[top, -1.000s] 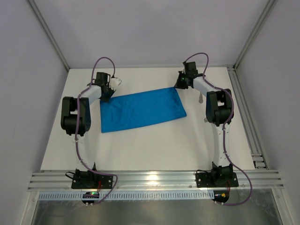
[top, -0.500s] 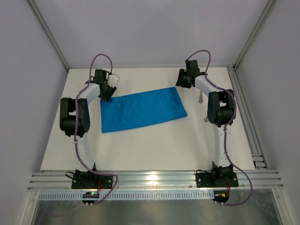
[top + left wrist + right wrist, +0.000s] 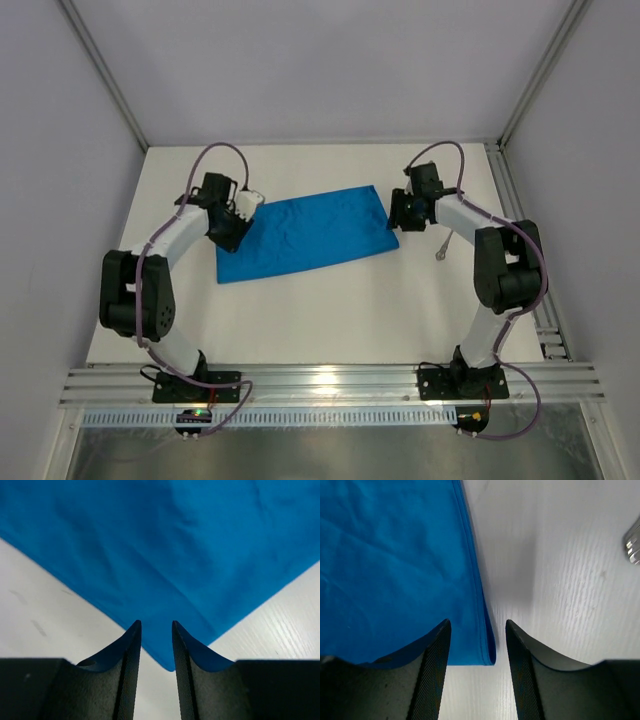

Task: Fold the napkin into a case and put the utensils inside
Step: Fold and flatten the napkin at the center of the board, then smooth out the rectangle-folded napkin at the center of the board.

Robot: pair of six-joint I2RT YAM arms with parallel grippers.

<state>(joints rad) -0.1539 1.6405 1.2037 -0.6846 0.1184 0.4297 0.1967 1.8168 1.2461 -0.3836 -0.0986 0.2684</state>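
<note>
Left wrist, left pincer ajar over napkin corner, right pincer wider, both empty

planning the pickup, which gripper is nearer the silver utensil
The right gripper: the utensil lies beside it, off the right edge of the napkin; the left gripper is at its left end.

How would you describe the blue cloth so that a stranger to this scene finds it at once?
On the white table, look at the far half, between the left gripper and the right gripper. The napkin lies flat, a wide, slanted rectangle. It is the only fabric and the only bright blue thing; the thin silver utensil to its right is metal.
</note>
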